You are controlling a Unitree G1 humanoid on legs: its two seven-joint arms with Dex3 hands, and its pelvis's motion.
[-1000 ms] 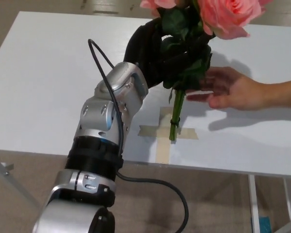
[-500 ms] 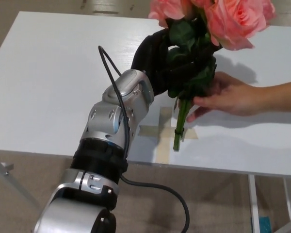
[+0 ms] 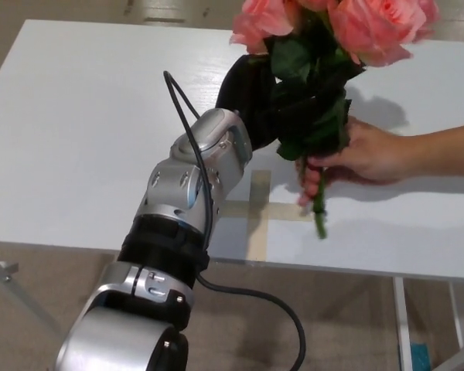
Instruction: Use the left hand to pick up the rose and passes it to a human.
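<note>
Left hand (image 3: 267,104): black, fingers closed around the rose (image 3: 325,46) at the leafy part of the stems, held above the table (image 3: 77,139). Grip firm; dark fingers largely lost among the dark green leaves, so exact finger spread not readable. Silver forearm (image 3: 189,193) below and to the left of the hand, with a black cable (image 3: 193,131) looped along it. Rose: in fact a small bunch, several pink blooms directly above the hand at the top edge of the view, partly cut off there. Dense dark green leaves just beside and right of the hand. Green stems running down and slightly right from the hand, tilted, lower tips hanging free below it, over the table near its front edge. Person's hand (image 3: 356,154): reaching in from the right, just right of and slightly below the left hand, fingers curled around the stems beneath the leaves, touching them. Both hands on the bunch at once, robot's higher, person's lower. Cross of tan tape (image 3: 259,216) on the table below the hand, left of the stem tips. Right hand: not in view.
</note>
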